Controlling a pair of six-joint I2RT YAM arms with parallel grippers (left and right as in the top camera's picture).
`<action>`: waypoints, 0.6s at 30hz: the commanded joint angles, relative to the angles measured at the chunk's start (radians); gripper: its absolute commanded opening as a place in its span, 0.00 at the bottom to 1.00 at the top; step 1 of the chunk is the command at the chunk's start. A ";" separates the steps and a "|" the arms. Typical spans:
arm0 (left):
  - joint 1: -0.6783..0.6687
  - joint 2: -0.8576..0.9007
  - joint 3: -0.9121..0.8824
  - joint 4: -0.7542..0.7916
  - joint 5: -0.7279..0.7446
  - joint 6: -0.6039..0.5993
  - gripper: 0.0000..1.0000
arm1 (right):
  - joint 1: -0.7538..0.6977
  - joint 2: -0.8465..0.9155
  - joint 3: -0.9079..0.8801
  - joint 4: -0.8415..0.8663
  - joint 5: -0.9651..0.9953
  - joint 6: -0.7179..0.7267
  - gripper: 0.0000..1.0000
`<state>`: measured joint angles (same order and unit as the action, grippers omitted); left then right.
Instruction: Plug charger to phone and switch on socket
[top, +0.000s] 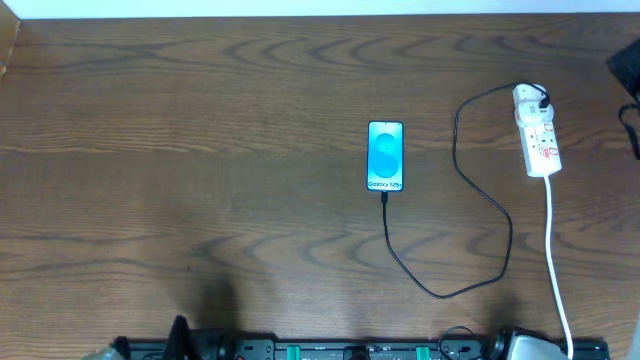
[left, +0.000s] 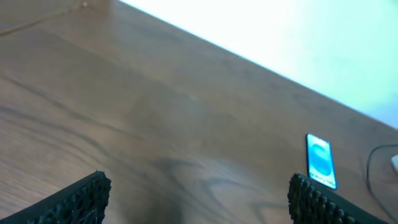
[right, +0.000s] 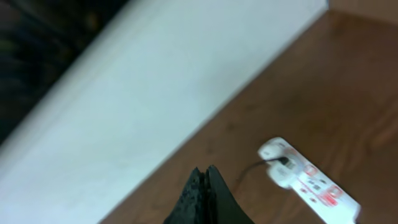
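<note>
The phone (top: 386, 155) lies screen-up in the middle of the table, its screen bright blue. The thin black charger cable (top: 470, 285) runs from the phone's near end in a loop to its white plug head (top: 529, 98), which sits in the far end of the white socket strip (top: 540, 138). In the left wrist view the phone (left: 320, 160) lies far ahead; my left gripper (left: 199, 199) is open and empty. In the right wrist view the socket strip (right: 311, 183) and plug head (right: 277, 157) lie ahead; my right gripper (right: 204, 186) is shut and empty.
The strip's white lead (top: 555, 260) runs down to the table's near edge at the right. Both arm bases (top: 330, 350) sit along the near edge. A white wall (right: 155, 93) borders the table's far edge. A dark object (top: 628, 70) sits at the right edge.
</note>
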<state>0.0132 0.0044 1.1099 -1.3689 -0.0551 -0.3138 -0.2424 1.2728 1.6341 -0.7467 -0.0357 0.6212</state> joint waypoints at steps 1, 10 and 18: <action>0.006 -0.002 0.008 -0.014 -0.006 0.003 0.91 | 0.018 -0.055 0.002 -0.003 -0.029 0.014 0.01; 0.006 -0.002 0.007 -0.014 -0.006 0.003 0.91 | 0.038 -0.142 0.002 0.016 -0.192 0.014 0.01; 0.006 -0.002 0.007 -0.014 -0.006 0.002 0.91 | 0.041 -0.182 0.002 0.013 -0.222 0.013 0.01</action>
<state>0.0132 0.0044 1.1122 -1.3823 -0.0551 -0.3138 -0.2096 1.1114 1.6341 -0.7357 -0.2321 0.6247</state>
